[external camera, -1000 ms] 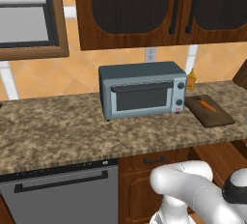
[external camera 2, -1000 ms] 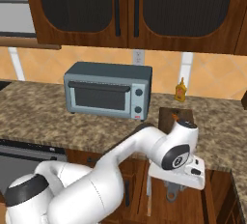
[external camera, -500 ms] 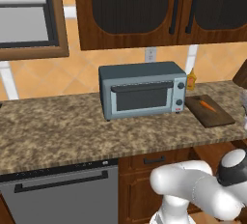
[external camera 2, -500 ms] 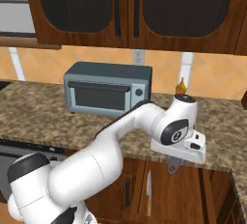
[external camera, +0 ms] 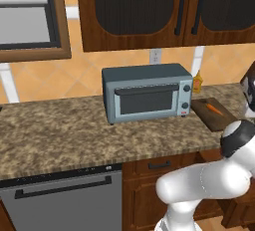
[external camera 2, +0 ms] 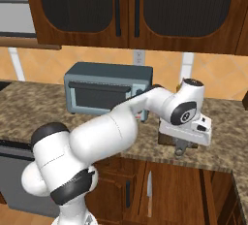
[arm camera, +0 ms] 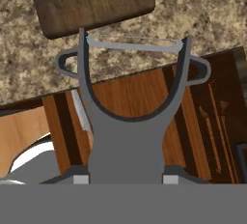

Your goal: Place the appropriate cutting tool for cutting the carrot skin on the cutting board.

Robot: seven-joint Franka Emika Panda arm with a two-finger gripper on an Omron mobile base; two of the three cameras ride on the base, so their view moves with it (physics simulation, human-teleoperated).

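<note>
Grey Y-shaped peeler (arm camera: pixel 130 121) clamped in gripper (external camera 2: pixel 180 147), hanging at counter edge just short of cutting board (arm camera: pixel 91 1).

Carrot (external camera: pixel 214 109) lying on board (external camera: pixel 215 113) beside toaster oven (external camera: pixel 147 91). Possible trouble: releasing too early, dropping peeler onto counter or floor; lowering onto carrot, knocking it off.

The speckled stone table (external camera: pixel 60 135) carries a grey toaster oven (external camera: pixel 147 93), a dark wooden cutting board (external camera: pixel 215 114) just right of it, and a small bottle (external camera: pixel 197 82) by the wall.
</note>
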